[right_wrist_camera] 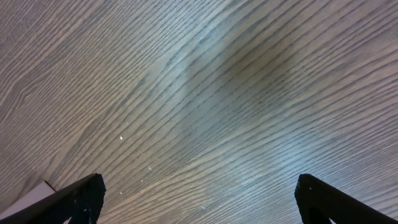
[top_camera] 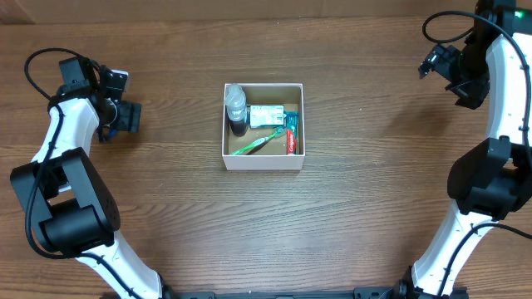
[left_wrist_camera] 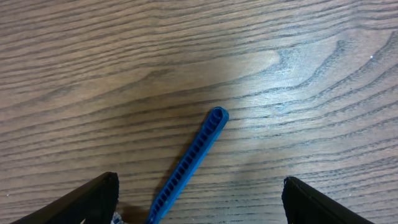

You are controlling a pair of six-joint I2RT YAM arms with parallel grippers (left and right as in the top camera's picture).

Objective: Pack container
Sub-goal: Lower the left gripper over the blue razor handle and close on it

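Observation:
The white square container [top_camera: 263, 161] sits at the table's middle. It holds a small clear bottle with a dark base [top_camera: 237, 106], a white packet [top_camera: 268, 115], a green toothbrush [top_camera: 256, 143] and a red toothpaste tube [top_camera: 292, 141]. My left gripper [top_camera: 115, 119] is at the far left, open, its fingers [left_wrist_camera: 198, 200] apart over a blue ridged handle [left_wrist_camera: 189, 165] that lies on the table between them without being touched. My right gripper [top_camera: 462, 83] is at the far right, open and empty, its fingers [right_wrist_camera: 199, 199] over bare wood.
The table is brown wood. A white corner [right_wrist_camera: 31, 193], perhaps the container, shows at the lower left of the right wrist view. Both arm bases stand at the front edge.

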